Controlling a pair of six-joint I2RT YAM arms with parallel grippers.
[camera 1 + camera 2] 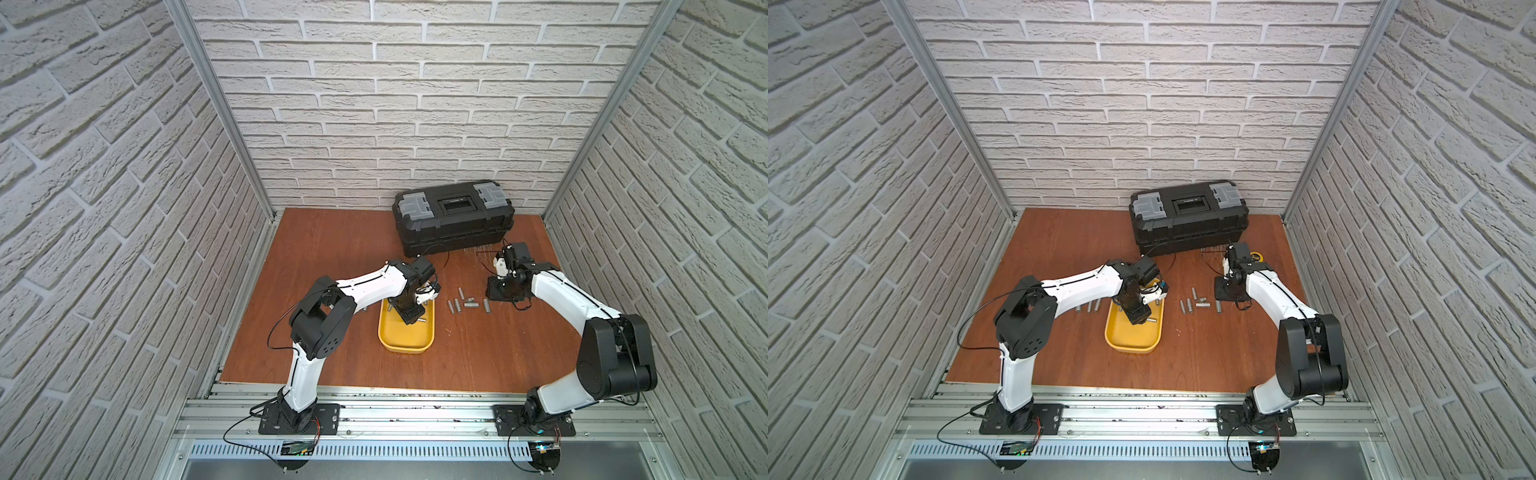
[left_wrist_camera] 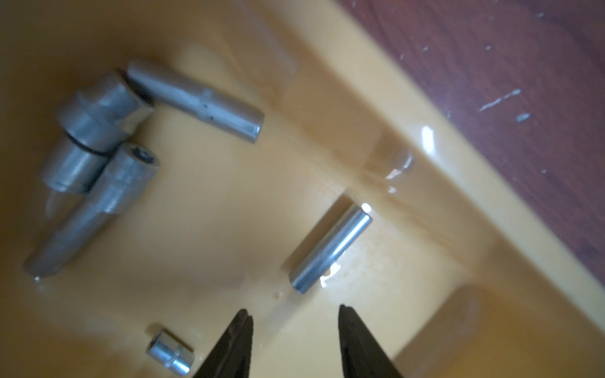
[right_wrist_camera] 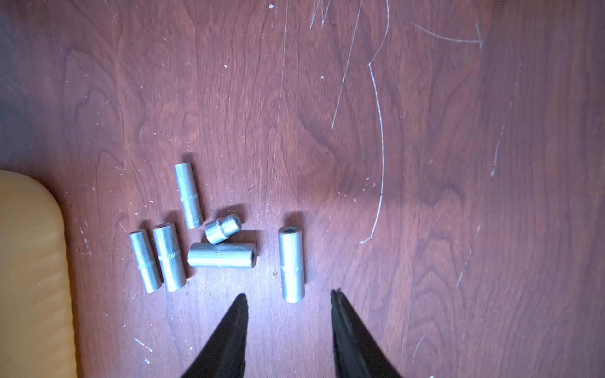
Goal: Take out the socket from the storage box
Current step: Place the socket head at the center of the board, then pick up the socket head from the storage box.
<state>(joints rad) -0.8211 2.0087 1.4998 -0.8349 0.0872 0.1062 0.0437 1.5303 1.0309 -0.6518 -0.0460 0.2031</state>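
Mid-tabletop (image 1: pixel 332 249) we find the yellow storage box (image 1: pixel 405 349). The left fingers (image 2: pixel 235 347) reach into it, spread and empty, we judge to straddle the plain socket (image 2: pixel 330 250) by its wall (the left arm (image 1: pixel 365 282) blocks most of the contents in both top views). The right fingers (image 3: pixel 229 333), parted and empty, hang over sockets (image 3: pixel 222 258) lying beside the box.

The wooden table (image 1: pixel 332 249) carries the yellow storage box (image 1: pixel 406 348), loose sockets (image 1: pixel 471 304) on both sides of it, and a black toolbox (image 1: pixel 453 218) at the back.
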